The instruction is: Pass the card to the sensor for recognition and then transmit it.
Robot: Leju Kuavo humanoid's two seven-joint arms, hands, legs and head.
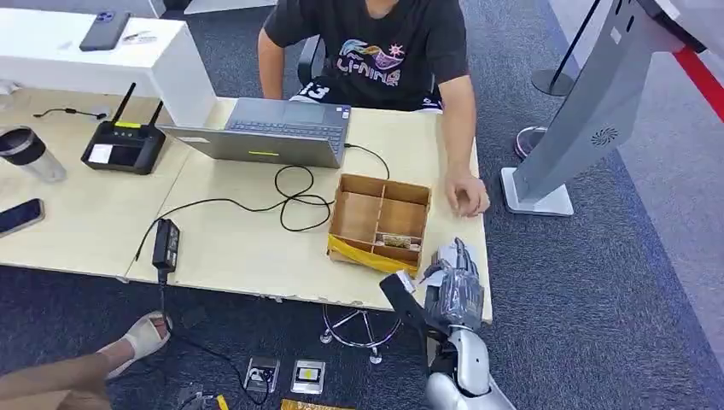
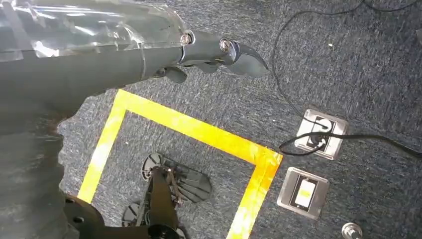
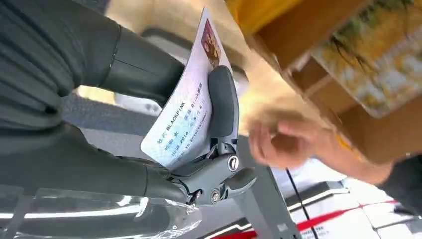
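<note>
One card [image 3: 186, 117] pinched between thumb and dark fingers of right hand [image 1: 454, 286], its printed face toward the wrist camera | right hand raised at desk [image 1: 256, 248] near edge, just beside cardboard box [image 1: 380, 220] | person's hand [image 1: 465, 195] resting on desk beyond it | left hand [image 2: 214, 55] over carpet, fingers extended, holding nothing
</note>
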